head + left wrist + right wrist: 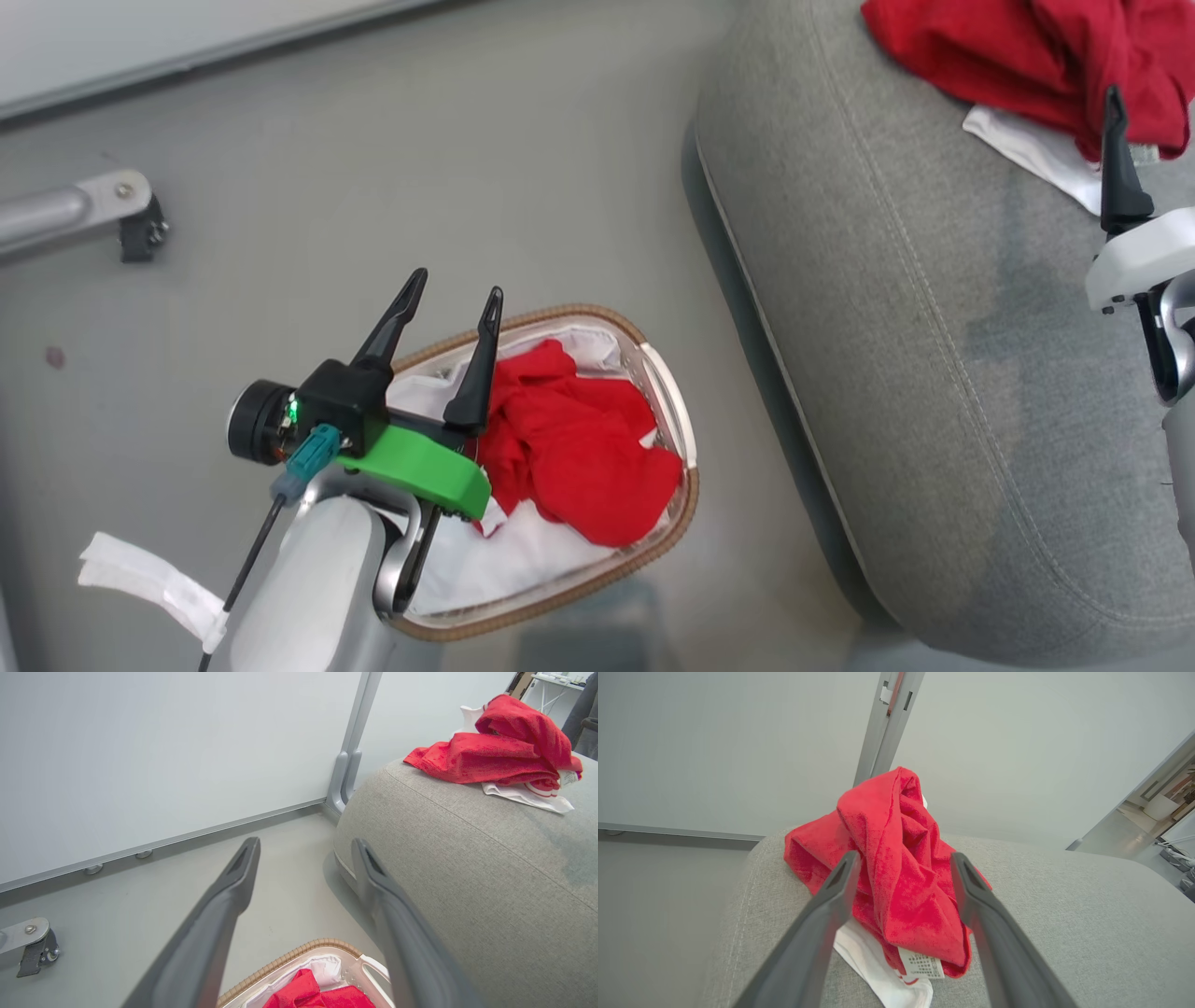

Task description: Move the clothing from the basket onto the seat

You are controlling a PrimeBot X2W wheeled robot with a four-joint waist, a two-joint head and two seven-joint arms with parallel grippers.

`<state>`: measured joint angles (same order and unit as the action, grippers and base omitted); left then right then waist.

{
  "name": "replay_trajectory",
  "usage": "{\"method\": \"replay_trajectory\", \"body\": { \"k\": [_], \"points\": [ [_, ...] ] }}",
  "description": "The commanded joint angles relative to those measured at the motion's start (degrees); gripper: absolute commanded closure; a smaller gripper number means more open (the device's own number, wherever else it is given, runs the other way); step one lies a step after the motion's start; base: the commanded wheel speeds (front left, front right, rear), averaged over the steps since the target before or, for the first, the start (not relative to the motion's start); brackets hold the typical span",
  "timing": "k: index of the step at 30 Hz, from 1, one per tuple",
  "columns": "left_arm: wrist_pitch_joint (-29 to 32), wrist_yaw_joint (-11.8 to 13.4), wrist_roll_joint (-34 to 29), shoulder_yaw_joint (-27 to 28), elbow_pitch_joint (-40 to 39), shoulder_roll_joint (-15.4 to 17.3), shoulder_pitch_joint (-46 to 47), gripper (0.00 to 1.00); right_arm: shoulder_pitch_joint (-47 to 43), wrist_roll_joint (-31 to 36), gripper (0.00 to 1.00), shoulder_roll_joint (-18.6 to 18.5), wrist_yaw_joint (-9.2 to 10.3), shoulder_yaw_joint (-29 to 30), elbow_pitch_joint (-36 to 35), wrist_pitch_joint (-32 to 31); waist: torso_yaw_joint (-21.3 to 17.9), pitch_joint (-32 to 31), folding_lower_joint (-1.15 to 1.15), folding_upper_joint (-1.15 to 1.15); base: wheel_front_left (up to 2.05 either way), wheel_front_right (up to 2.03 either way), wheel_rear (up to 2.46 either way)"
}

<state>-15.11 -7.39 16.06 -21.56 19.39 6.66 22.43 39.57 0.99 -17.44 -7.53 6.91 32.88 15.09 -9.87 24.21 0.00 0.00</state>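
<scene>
The left gripper [457,282], jaws spread and empty, hung over one oval wicker-rimmed basket [692,504] holding one crumpled red garment [579,457]. On the single rounded grey woven seat [934,327] lay a second red garment [1027,47], bunched and soft, with the right gripper [904,856] beside it, jaws parted and gripping nothing.

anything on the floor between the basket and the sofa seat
Nothing: in the head view, only a bare strip of grey floor separates the basket from the seat.

Silvery-white forearm [313,579], green wrist bracket [420,467], teal plug [313,451], black tapered fingers [476,373]
</scene>
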Motion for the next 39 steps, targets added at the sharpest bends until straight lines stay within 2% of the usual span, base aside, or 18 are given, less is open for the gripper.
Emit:
{"method": "replay_trajectory", "body": {
  "k": [1,6,14,24,30,39],
  "points": [
    [-0.06,-0.15,0.4,0.86,-0.15,-0.27,-1.52,0.0,-0.67,-0.27,0.0,-0.23,0.08,-0.63,-0.15,0.12,2.26,-5.01,0.0,0.0,0.0,0.0,0.0],
    [-0.06,-0.15,1.06,3.67,-0.34,-1.62,-4.16,0.0,-0.72,-1.17,0.0,0.45,0.08,-2.48,-0.28,0.12,4.58,-9.65,0.0,0.0,0.0,0.0,0.0],
    [-0.06,-0.13,1.92,10.53,-1.03,-2.78,-9.92,0.0,-5.58,-2.41,0.0,4.14,0.08,-5.19,-2.53,0.11,8.82,-15.79,0.0,0.0,0.0,0.0,0.0],
    [-0.06,0.09,1.05,19.6,-2.08,-3.51,-17.76,0.0,-14.06,-3.9,0.0,11.35,0.08,-5.65,-6.72,0.11,12.15,-19.79,0.0,0.0,0.0,0.0,0.0],
    [-0.06,0.05,0.74,21.19,-2.11,-3.73,-21.04,0.0,-20.02,-4.65,0.0,13.74,0.08,-6.02,-8.66,0.12,13.46,-20.94,0.0,0.0,0.0,0.0,0.0],
    [-0.06,0.42,1.79,20.68,-1.87,-3.78,-23.9,0.0,-27.34,-8.03,0.0,14.41,0.08,-6.15,-9.53,0.12,13.59,-22.53,0.0,0.0,0.0,0.0,0.0]
  ]
}}
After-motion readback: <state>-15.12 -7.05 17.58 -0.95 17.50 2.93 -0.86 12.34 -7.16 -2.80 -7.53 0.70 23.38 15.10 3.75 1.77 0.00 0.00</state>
